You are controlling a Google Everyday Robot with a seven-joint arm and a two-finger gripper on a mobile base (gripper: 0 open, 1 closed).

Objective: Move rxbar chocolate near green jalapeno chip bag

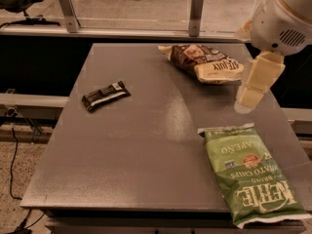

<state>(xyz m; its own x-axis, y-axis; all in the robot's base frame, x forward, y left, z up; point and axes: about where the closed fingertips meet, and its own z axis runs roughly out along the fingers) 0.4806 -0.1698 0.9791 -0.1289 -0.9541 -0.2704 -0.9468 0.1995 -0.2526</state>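
Observation:
The rxbar chocolate [106, 95], a small dark bar with a white stripe, lies flat on the left part of the grey table [146, 155]. The green jalapeno chip bag [251, 179] lies flat at the table's front right corner, lettering upside down. My gripper [251, 95], cream-coloured, hangs from the white arm [285, 13] above the right side of the table. It sits between the brown bag and the green bag, far to the right of the bar, and holds nothing that I can see.
A brown-and-cream snack bag [204, 63] lies at the back right of the table. A glass barrier with metal posts [196, 11] runs behind the far edge. Cables lie on the floor [14, 179] at the left.

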